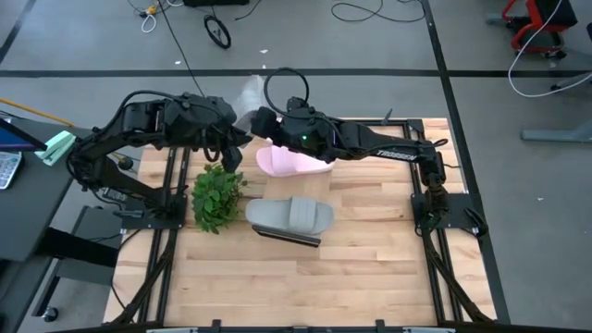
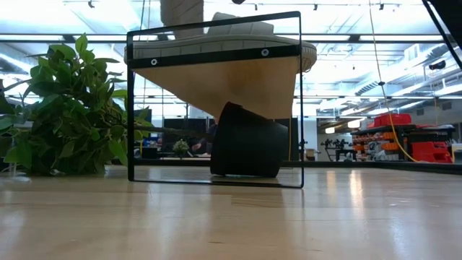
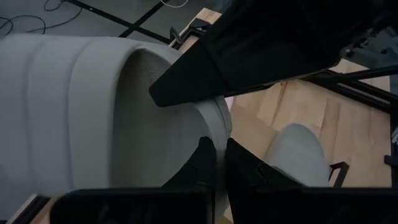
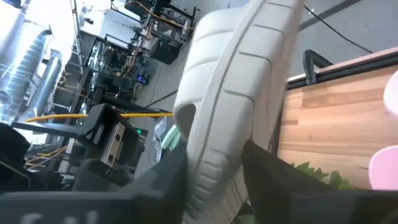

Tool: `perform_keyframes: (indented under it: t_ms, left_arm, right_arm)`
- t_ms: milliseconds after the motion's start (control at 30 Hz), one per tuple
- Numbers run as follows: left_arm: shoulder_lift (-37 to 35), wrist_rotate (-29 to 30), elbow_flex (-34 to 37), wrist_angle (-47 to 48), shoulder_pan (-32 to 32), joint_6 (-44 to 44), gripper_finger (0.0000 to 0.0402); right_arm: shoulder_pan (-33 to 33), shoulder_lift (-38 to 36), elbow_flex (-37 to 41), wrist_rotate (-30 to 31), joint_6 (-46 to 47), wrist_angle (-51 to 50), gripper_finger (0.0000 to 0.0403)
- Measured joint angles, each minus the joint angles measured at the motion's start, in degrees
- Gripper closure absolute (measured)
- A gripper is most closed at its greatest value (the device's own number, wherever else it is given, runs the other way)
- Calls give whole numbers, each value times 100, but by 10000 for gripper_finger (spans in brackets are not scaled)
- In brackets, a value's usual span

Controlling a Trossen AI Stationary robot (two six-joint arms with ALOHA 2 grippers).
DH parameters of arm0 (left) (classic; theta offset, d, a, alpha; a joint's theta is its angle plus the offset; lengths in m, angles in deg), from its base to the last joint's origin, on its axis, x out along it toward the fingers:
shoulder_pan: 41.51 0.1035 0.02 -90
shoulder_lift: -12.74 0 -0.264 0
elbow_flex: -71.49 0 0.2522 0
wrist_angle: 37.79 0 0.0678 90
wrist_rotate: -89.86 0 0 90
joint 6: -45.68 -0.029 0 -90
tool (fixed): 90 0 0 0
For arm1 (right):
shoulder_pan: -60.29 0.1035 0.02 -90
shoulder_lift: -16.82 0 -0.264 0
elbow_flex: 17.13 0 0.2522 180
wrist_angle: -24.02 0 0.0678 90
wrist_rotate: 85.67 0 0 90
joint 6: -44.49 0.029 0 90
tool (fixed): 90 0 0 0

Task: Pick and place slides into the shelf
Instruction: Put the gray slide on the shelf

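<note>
Passing the pale grey foam slide between arms needed the right gripper to close firmly on its edge before the left gripper, clamped on the sole rim, let go. The slide hung above the table's far left edge, between both grippers; the right one's fingers straddled it, grip not yet certain. Another grey slide lay on the light-wood shelf.

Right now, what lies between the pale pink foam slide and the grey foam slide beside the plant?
The shelf: the high view shows its bare wooden board between the pale pink foam slide and grey foam slide.
</note>
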Motion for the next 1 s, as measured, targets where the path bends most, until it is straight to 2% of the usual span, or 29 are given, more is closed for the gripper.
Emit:
perform_keyframes:
  t_ms: [167,233,367,500,633,833,1000]
  left_arm:
    - [2,-33,0,-37,-46,-3,375]
    - [2,-78,0,-46,-67,-4,362]
    - [-57,-263,-9,-160,-160,-24,331]
    - [-247,-310,-24,-188,-292,-24,306]
    - [-471,-365,-24,-129,-407,-15,291]
    - [-852,-517,-26,-84,-482,32,279]
    - [-1111,-503,-22,-49,-479,153,276]
  right_arm:
    - [3,1,0,44,-346,44,339]
    - [4,1,0,75,-508,25,357]
    - [-8,9,11,60,-838,-139,358]
    - [-73,-13,24,-229,-887,-427,358]
    - [-179,-156,19,-1076,-1130,-749,359]
    - [-413,-536,15,-2796,-1272,-1549,359]
    - [-588,-1005,9,-3441,-1297,-2737,359]
